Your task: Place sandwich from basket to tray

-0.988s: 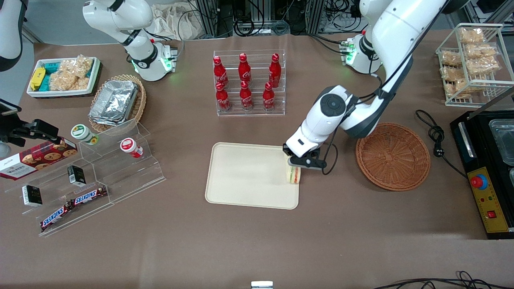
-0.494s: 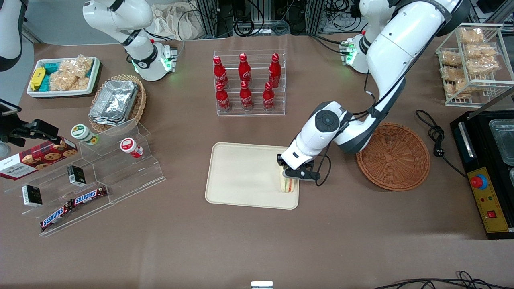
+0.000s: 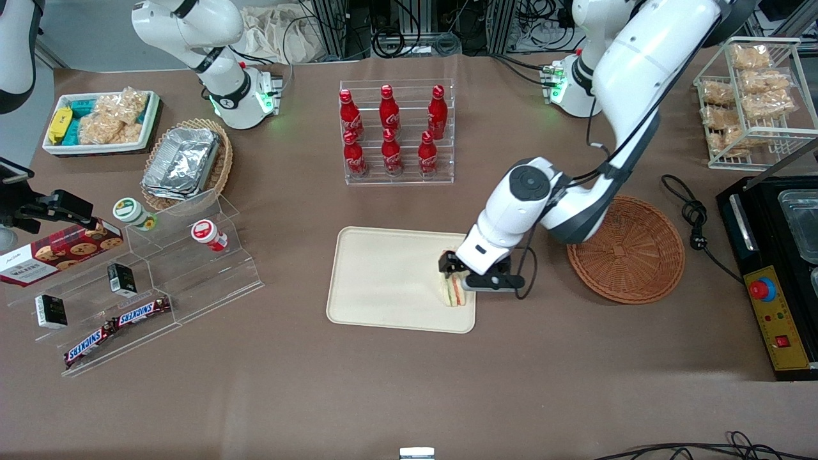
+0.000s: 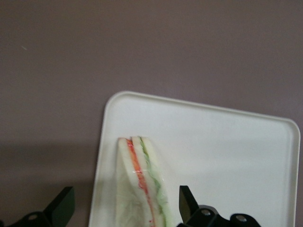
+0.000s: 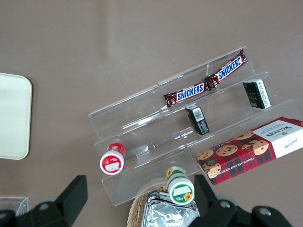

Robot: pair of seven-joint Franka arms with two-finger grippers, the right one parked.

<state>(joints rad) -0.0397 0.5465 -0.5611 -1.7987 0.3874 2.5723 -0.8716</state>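
Note:
The sandwich [image 3: 454, 292] [image 4: 142, 179], a wrapped wedge with orange-red and green layers, stands on edge on the cream tray [image 3: 390, 275] [image 4: 227, 151], close to the rim nearest the basket. My left gripper [image 3: 455, 276] [image 4: 125, 201] hovers just above it and is open. Its black fingers [image 4: 61, 208] straddle the sandwich, with a gap on each side. The reddish-brown wicker basket [image 3: 625, 249] lies beside the tray toward the working arm's end, with nothing in it.
A rack of red cola bottles [image 3: 396, 134] stands farther from the camera than the tray. A clear stepped shelf with candy bars [image 3: 137, 281] is toward the parked arm's end. A black appliance [image 3: 773, 268] and its cable [image 3: 696, 220] lie past the basket.
The gripper carried the sandwich in over the tray's edge and lowered it. Its fingers have now parted, and the sandwich rests on the tray.

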